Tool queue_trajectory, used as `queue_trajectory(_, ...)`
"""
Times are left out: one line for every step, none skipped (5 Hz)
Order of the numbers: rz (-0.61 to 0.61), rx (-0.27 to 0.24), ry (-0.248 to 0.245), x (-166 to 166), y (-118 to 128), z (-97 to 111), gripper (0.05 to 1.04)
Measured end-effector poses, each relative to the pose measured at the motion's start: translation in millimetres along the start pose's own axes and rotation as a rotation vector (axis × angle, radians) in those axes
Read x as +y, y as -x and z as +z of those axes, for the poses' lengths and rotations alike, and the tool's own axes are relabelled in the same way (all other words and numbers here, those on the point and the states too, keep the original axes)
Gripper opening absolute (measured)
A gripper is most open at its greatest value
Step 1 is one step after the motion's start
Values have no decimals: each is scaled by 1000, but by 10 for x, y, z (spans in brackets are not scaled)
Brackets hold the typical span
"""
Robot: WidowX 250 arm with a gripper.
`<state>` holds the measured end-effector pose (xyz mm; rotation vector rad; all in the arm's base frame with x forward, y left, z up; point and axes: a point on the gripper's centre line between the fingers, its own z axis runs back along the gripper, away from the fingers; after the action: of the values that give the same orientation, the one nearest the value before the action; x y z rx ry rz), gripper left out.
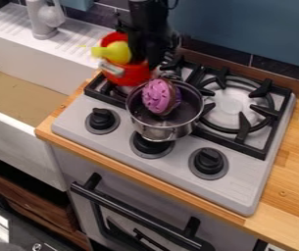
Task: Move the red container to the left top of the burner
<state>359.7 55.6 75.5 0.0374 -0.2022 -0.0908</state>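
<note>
The black gripper (146,51) hangs down at the upper middle, against the right side of the red container (131,74) and overlapping part of it. Whether the container is held or resting cannot be told. It is over the back left part of the stove, behind and left of the pot. A yellow object (117,52) is at its opening. The left burner (114,91) shows partly under the container and beside the pot.
A metal pot (161,128) with a purple-topped toy (159,96) in it stands near the stove's middle. The right burner (230,104) has a black grate. Left of the stove are a white sink (34,66) and faucet (42,20); a wooden counter (295,166) is at right.
</note>
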Motion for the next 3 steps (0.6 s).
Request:
queue_trajectory(-8, 3, 13, -14, -25, 40, 764)
queue_trajectory(8, -8, 13, -1, -72, 83, 989)
queue_trajectory(30, -23, 32, 7, -137, 148, 998)
